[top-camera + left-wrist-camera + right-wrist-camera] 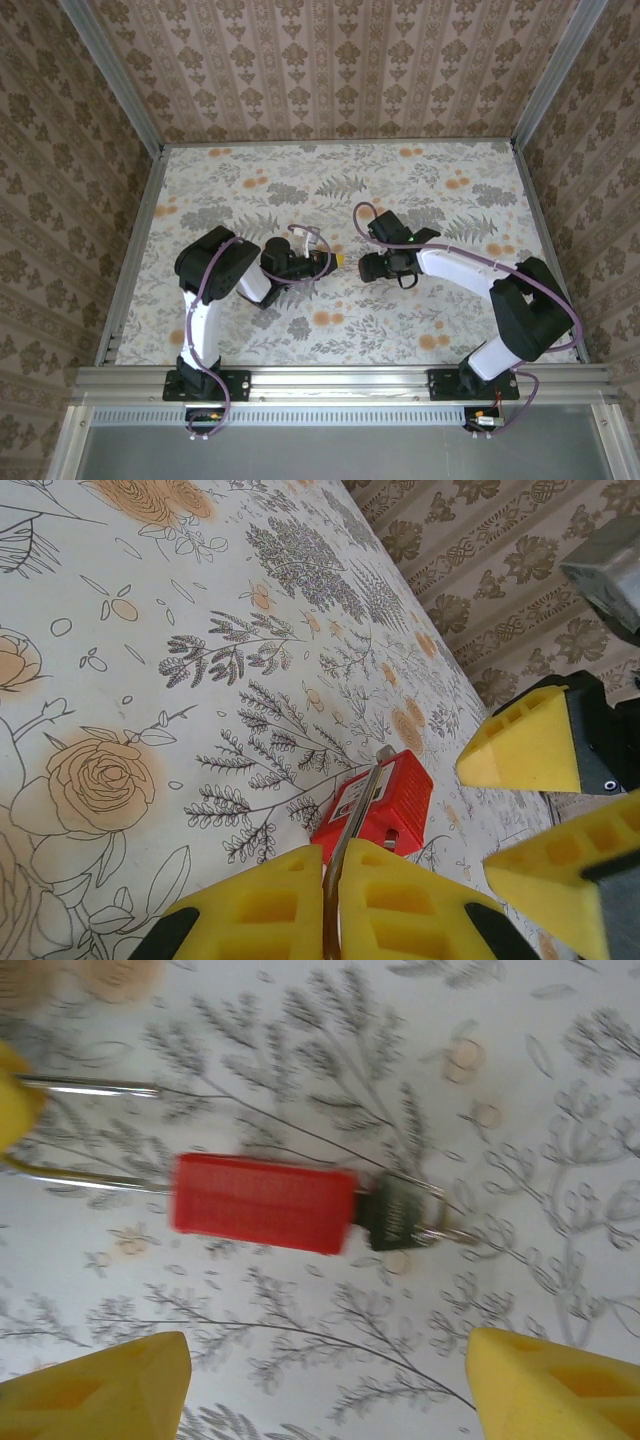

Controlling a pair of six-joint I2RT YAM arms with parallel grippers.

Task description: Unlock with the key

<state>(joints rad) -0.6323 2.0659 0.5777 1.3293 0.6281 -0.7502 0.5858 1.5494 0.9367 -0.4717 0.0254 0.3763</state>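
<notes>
The key (398,1215) sits in the padlock (262,1203).
The left gripper (330,880) clamps its shackle (90,1087); the right gripper (320,1395), spread wide, should pinch squarely.

Table (400,325) has a pale floral cover, orange blooms and grey ferns. Can't tell if the padlock (262,1203) rests on it.

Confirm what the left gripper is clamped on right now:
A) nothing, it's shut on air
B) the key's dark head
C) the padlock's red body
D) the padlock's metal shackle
D: in the left wrist view the left gripper is shut on the thin metal shackle, and the body of the red padlock sticks out past its fingertips, ungripped.
</notes>
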